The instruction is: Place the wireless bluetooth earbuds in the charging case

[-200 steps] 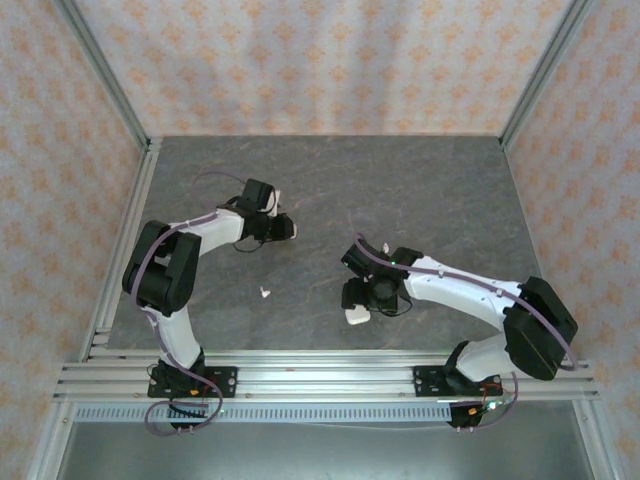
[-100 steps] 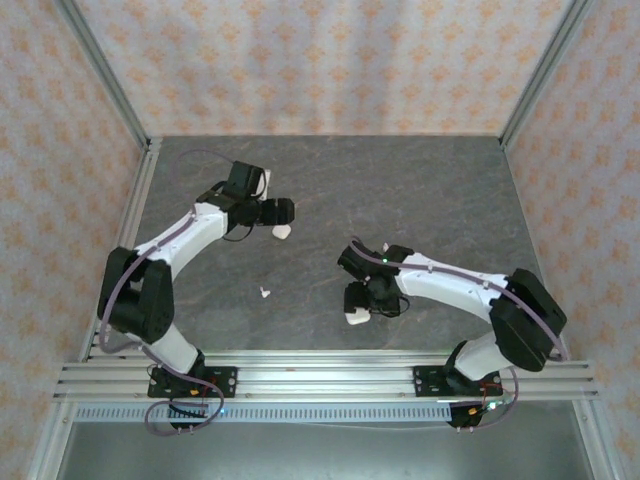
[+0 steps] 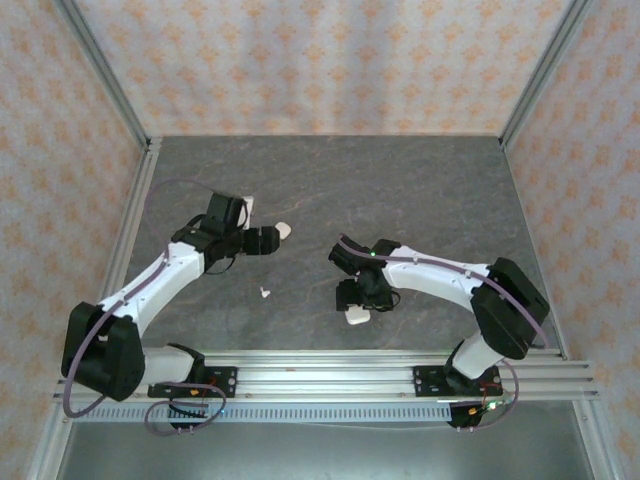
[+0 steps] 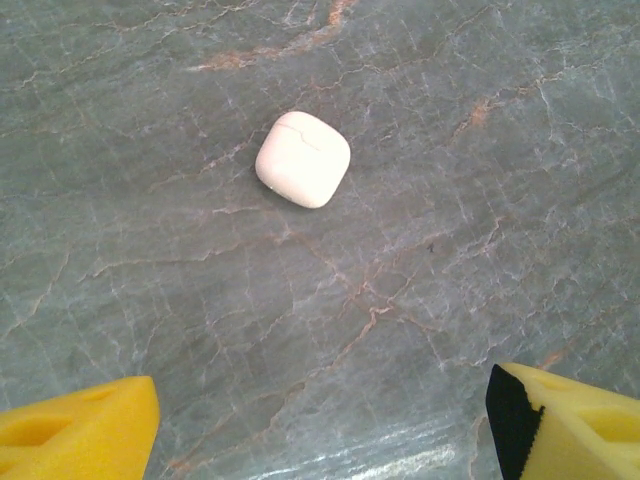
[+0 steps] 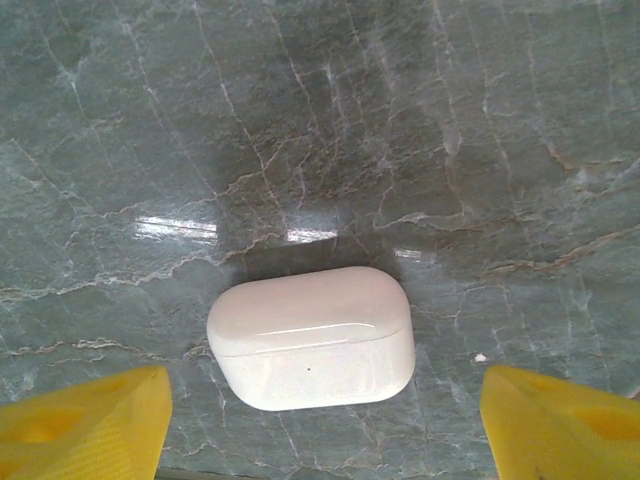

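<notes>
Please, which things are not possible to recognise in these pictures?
- The left case, left wrist view: its closed shell hides any contents.
- The right case, right wrist view: the shut lid hides the inside.
- The small white piece, top view: too small to confirm as an earbud.
- The right claw's fingers, right wrist view: cut off by the bottom edge.

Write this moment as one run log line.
left pincer open, far case ahead; right pincer open over near case; earbud loose on table

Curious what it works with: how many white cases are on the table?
2. The far white case lies just ahead of the left claw; the near white case sits by the right claw. More could hide under the arms.
</notes>
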